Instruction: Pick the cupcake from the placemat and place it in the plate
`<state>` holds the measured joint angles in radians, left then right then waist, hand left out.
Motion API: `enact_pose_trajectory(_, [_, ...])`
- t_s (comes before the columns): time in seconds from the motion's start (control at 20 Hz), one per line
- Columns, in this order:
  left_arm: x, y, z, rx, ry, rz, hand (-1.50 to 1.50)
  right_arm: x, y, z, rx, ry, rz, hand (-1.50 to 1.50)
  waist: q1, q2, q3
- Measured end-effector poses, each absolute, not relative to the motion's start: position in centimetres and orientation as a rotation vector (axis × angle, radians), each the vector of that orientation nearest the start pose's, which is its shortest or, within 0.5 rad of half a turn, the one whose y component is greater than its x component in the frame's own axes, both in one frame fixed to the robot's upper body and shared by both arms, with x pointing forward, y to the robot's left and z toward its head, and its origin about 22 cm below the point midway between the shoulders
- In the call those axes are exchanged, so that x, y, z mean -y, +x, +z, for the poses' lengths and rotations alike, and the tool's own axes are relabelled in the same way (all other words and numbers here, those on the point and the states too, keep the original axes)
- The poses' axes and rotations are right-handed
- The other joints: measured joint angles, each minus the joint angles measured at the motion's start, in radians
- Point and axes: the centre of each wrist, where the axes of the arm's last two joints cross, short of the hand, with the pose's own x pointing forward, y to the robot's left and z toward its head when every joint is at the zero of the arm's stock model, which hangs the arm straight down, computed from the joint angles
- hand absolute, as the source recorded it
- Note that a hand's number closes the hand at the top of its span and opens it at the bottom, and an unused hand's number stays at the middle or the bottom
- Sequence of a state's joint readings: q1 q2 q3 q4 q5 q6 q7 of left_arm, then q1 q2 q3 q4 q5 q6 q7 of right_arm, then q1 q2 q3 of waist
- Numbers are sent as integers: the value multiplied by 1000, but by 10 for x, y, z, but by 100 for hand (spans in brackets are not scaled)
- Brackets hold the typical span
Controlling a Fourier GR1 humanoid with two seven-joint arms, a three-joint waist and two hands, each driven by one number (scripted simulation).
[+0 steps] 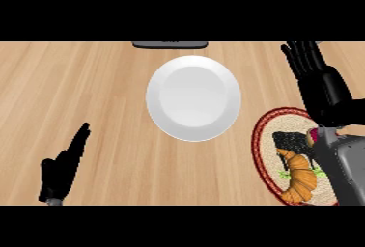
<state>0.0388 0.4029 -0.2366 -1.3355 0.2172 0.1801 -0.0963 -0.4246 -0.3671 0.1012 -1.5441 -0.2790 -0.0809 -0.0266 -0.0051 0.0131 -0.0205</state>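
While the right hand (317,82) hovers open, the cupcake (294,142) stands upright on the placemat (265,140).

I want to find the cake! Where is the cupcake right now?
In the head view the cupcake sits on the round placemat at the right, just above the croissant, right of the white plate, partly hidden by the right forearm.
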Motion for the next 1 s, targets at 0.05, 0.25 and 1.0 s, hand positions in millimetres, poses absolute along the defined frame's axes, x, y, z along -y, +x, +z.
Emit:
enact_pose_trajectory(0.05, [-319, 179, -45, 1270, 259, -167, 0, 253, 324, 129, 1931, 40, 209, 150, 21, -19, 37])
enact_pose_trajectory(0.25, [-378, 133, -38, 1080, 460, -113, 0, 309, 321, 143, 1939, -95, 143, 150, -5, -27, 60])
enact_pose_trajectory(1.0, [-273, 216, -27, 1219, 72, 18, 0, 497, 238, 98, 1826, -774, -68, -150, -23, -15, 28])
